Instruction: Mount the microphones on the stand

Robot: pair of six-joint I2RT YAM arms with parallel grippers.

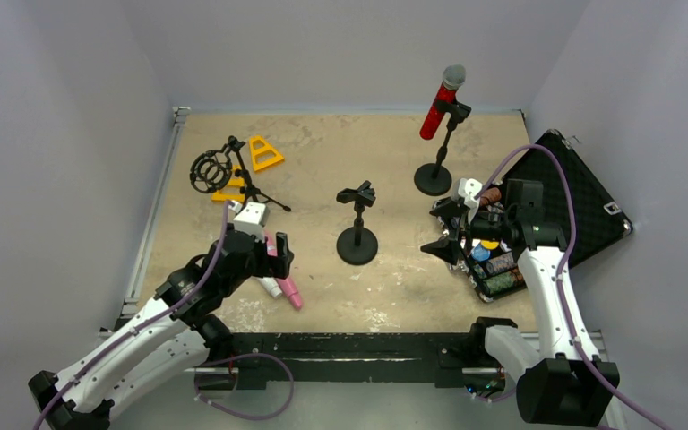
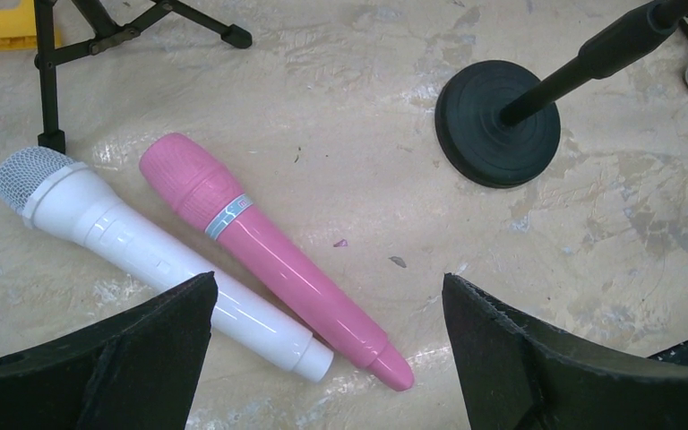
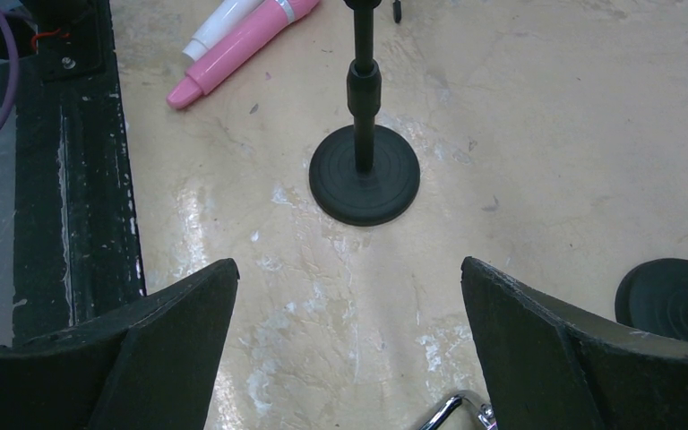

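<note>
A glittery red microphone with a silver mesh head sits clipped in the far stand. The middle stand has nothing in its clip; its round base shows in both wrist views. A pink microphone and a white microphone lie side by side on the table. My left gripper hovers open right above their tail ends, touching neither. My right gripper is open over bare table, right of the middle stand, with nothing in it.
A tripod stand with a ring shock mount stands at the back left beside yellow triangular props. A black case with small items lies at the right; its chrome handle sits under my right gripper. A black rail runs along the near edge.
</note>
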